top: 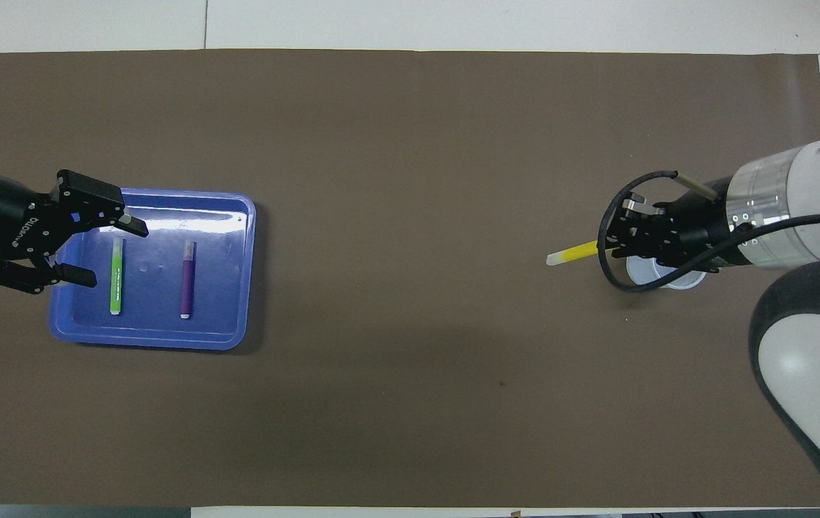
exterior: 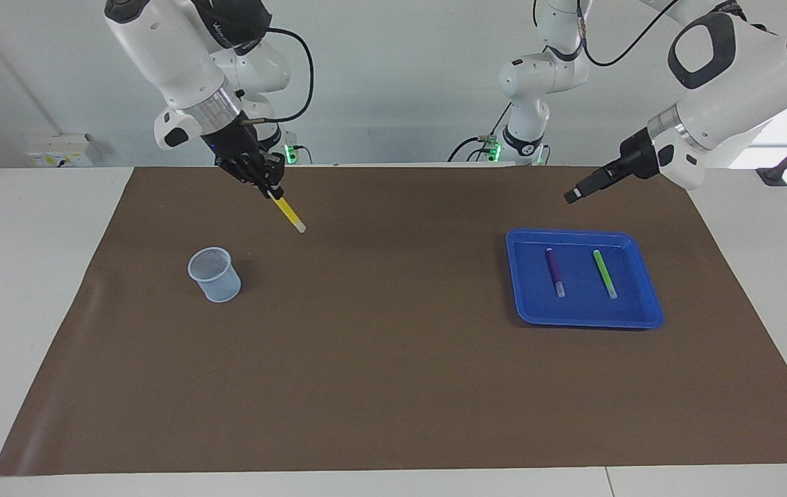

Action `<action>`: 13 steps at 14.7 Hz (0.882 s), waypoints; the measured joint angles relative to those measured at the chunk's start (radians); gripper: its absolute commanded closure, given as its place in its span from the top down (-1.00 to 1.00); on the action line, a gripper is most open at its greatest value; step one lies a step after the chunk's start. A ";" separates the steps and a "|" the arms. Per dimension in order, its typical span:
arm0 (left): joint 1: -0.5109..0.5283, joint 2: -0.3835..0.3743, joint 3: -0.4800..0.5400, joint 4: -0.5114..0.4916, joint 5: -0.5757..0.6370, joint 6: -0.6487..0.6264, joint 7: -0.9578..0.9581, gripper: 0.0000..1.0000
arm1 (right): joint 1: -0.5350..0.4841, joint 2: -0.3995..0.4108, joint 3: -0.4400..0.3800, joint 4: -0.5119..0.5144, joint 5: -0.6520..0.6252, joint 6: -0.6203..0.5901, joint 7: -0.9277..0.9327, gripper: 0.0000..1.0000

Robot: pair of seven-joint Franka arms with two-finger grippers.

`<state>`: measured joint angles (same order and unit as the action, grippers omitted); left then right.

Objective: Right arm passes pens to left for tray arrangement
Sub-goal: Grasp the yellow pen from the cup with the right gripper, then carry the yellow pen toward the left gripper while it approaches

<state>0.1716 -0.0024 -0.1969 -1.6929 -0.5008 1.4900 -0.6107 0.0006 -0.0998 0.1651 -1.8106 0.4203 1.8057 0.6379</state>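
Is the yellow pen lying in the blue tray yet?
No, the yellow pen is held in the air by the right end effector, away from the tray.

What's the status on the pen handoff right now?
Right gripper shut on yellow pen, up over the mat. Left gripper open above blue tray; purple pen, green pen in it. Nothing between the arms.

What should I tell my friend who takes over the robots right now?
Right gripper: jaws shut on the yellow pen, up in the air over the mat, near the empty cup.
Left gripper: jaws open, holding nothing, raised over the blue tray.
Done: purple pen and green pen lie side by side in the tray.
Left: pass the yellow pen across and lay it in the tray.
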 measured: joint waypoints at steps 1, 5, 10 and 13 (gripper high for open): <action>0.000 -0.005 0.000 -0.002 -0.050 0.003 -0.072 0.95 | 0.001 0.004 0.004 0.001 0.073 0.036 0.108 -1.00; -0.009 -0.021 0.000 -0.032 -0.180 0.085 -0.335 0.95 | 0.005 0.015 0.108 0.002 0.258 0.209 0.474 -1.00; -0.134 -0.106 -0.004 -0.116 -0.204 0.306 -0.666 0.95 | 0.007 0.047 0.264 0.006 0.374 0.401 0.733 -1.00; -0.217 -0.178 -0.005 -0.190 -0.204 0.442 -0.829 0.95 | 0.007 0.096 0.346 0.051 0.378 0.457 0.866 -1.00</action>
<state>-0.0451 -0.1803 -0.2020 -1.8831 -0.7049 1.9320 -1.4395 0.0081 -0.0041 0.5109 -1.7593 0.7982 2.2627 1.5037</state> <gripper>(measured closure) 0.022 0.824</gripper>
